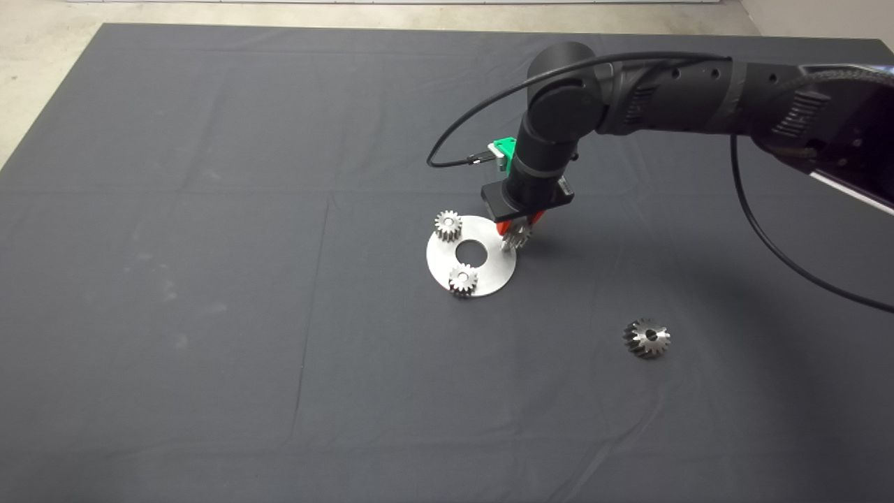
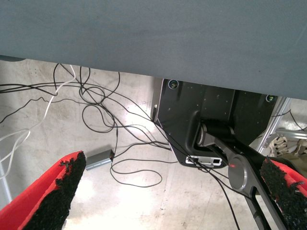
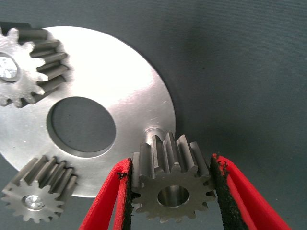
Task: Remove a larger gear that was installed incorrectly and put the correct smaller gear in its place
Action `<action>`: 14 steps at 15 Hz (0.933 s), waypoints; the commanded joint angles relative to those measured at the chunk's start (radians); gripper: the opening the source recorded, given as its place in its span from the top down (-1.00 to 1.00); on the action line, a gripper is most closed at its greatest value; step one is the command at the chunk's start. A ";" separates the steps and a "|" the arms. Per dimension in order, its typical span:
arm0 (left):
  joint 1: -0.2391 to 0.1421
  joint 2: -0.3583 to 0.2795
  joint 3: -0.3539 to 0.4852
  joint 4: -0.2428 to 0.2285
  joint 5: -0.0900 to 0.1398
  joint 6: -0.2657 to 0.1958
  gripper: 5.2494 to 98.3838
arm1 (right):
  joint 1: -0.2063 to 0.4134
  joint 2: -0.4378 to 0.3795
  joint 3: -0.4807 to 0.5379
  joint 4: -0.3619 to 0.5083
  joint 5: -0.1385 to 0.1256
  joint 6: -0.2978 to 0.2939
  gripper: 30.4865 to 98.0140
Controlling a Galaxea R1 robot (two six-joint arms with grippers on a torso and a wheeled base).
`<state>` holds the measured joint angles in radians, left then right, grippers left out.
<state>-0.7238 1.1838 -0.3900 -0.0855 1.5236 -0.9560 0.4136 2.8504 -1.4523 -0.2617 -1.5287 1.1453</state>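
Head view: right gripper (image 1: 517,236) clamps the smaller gear (image 3: 172,184) at the plate (image 1: 489,269) edge; two silver gears (image 1: 448,225) flank it; larger gear (image 1: 647,338) lies apart.

Setting: robotics lab or test workshop, not a home. Evidence: counter (image 1: 209,384) draped in a plain dark mat (image 1: 174,209) with fold creases, bare pale concrete floor (image 1: 42,63) showing past the mat at 10 to 12 o'clock in the head view. Black robot arm (image 1: 670,91) with an exposed cable (image 1: 761,237) looped off it. Left wrist view: loose black and white wires (image 2: 96,110) strewn over the concrete, a small grey box (image 2: 98,159) among them, a black machine base (image 2: 206,120) with green indicator lights. Only machined steel parts on the mat
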 commanded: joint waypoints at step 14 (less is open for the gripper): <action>-0.002 0.004 0.011 -0.013 0.027 0.003 -0.91 | 0.031 0.015 -0.006 0.063 -0.117 -0.004 0.79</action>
<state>-0.7238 1.1857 -0.3900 -0.0855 1.5236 -0.9560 0.4134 2.8591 -1.4638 -0.2347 -1.5281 1.1453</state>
